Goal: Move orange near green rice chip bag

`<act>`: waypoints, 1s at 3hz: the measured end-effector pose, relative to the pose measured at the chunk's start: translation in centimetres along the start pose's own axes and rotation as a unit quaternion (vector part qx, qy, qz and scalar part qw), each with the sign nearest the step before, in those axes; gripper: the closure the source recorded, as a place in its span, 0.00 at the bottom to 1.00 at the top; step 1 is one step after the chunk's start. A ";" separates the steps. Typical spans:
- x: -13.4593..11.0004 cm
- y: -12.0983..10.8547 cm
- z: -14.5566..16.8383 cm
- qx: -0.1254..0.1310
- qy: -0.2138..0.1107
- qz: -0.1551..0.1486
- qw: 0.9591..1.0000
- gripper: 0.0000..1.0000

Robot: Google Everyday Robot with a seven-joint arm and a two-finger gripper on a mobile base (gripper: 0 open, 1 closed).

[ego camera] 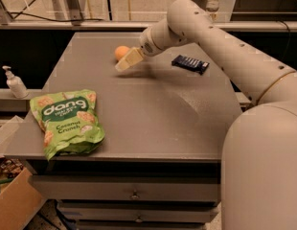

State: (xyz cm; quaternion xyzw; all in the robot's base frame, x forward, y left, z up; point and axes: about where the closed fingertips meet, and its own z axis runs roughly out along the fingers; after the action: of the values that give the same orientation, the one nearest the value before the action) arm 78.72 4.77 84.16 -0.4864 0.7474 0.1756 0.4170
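Observation:
The orange (pixel 120 51) sits on the grey table (pixel 153 109) near its far edge, left of centre. My gripper (pixel 123 64) reaches in from the right and hovers just in front of the orange, its cream tips overlapping the fruit's lower right side. The green rice chip bag (pixel 66 121) lies flat at the table's front left corner, well apart from the orange.
A small dark blue wrapped bar (pixel 189 63) lies at the back right of the table. A white pump bottle (pixel 15 82) stands on a ledge to the left. A cardboard box (pixel 14 202) sits on the floor at the lower left. Drawers run below the table's front edge.

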 end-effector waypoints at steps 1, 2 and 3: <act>-0.5 0.2 1.3 -0.007 -0.006 0.008 1.000 0.17; -0.5 0.4 2.0 -0.012 -0.010 0.013 1.000 0.41; -0.5 0.6 2.3 -0.016 -0.011 0.017 1.000 0.64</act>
State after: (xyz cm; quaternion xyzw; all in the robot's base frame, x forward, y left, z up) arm 79.32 6.90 83.13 -0.4782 0.7481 0.2003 0.4141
